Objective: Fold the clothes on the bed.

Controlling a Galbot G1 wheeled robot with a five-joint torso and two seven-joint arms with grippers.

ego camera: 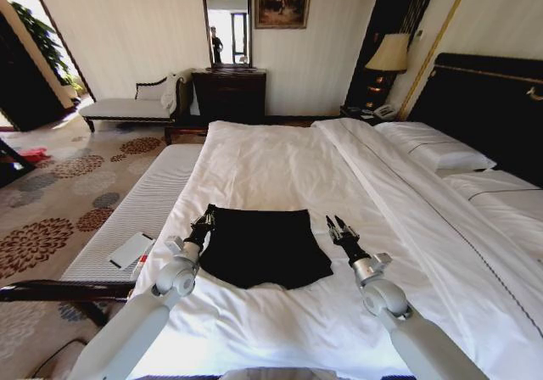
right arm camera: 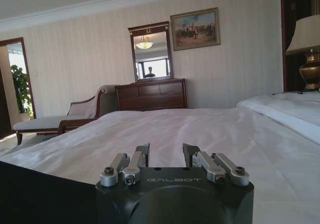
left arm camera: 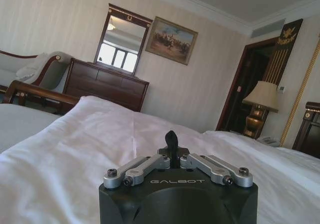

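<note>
The clothes, a black T-shirt [ego camera: 263, 244], lie flat in a compact, roughly square shape on the white duvet of the bed [ego camera: 280, 159], near its foot. My left gripper [ego camera: 204, 221] holds the shirt's far left corner. In the left wrist view this gripper [left arm camera: 171, 136] is shut, fingertips pressed together, with white duvet around it. My right gripper [ego camera: 336, 224] hovers just off the shirt's right edge over bare duvet. The right wrist view shows that gripper [right arm camera: 166, 154] open with nothing between the fingers [right arm camera: 142, 155], and the black fabric [right arm camera: 35, 196] beside it.
Pillows [ego camera: 433, 147] and the dark headboard [ego camera: 492, 100] lie to the right. A grey padded bench [ego camera: 144, 202] with a white booklet [ego camera: 131, 250] runs along the bed's left side. A dresser [ego camera: 229, 92], chaise [ego camera: 127, 107] and lamp [ego camera: 389, 53] stand by the far wall.
</note>
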